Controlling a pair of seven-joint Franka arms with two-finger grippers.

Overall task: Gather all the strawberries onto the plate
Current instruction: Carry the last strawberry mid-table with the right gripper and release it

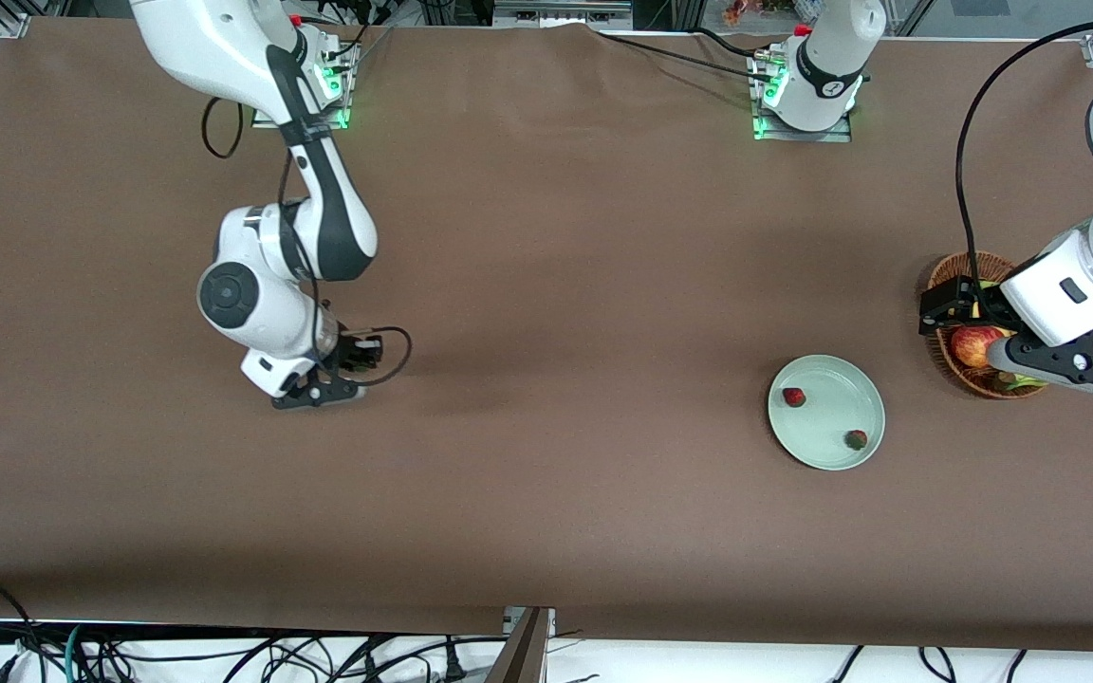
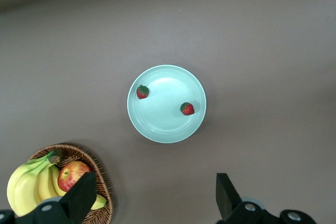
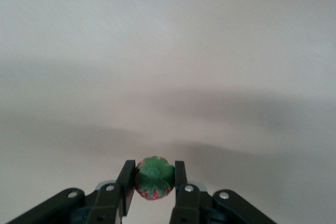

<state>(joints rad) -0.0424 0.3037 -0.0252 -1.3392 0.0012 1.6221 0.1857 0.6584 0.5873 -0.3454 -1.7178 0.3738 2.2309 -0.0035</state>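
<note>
- The right gripper [image 1: 319, 394] sits low over bare table toward the right arm's end, well apart from the plate. In the right wrist view its fingers [image 3: 125, 184] are pinched in on a strawberry [image 3: 154, 178] — the green cap faces the camera and red flesh shows below it.
- The held strawberry is hidden under the gripper in the front view.
- The plate [image 1: 864, 384] lies toward the left arm's end of the table, just beside the basket [image 1: 945, 275] and a little nearer to the front camera than it.
- Two strawberries rest in the plate, apart from each other: one [image 1: 794, 397] at the edge on the right arm's side, the other [image 1: 856, 439] by the rim nearest the front camera.
- The left gripper [image 1: 1068, 365] hangs in the air over the basket. In the left wrist view its fingers [image 2: 79, 198] stand spread wide with nothing between them — the plate [image 2: 137, 124] shows in the gap, far below.
- The basket holds a red apple [image 1: 973, 343] and a bunch of bananas [image 2: 29, 187]; the left arm covers much of it in the front view.
- The table [image 1: 546, 285] is covered in a plain brown cloth.
</note>
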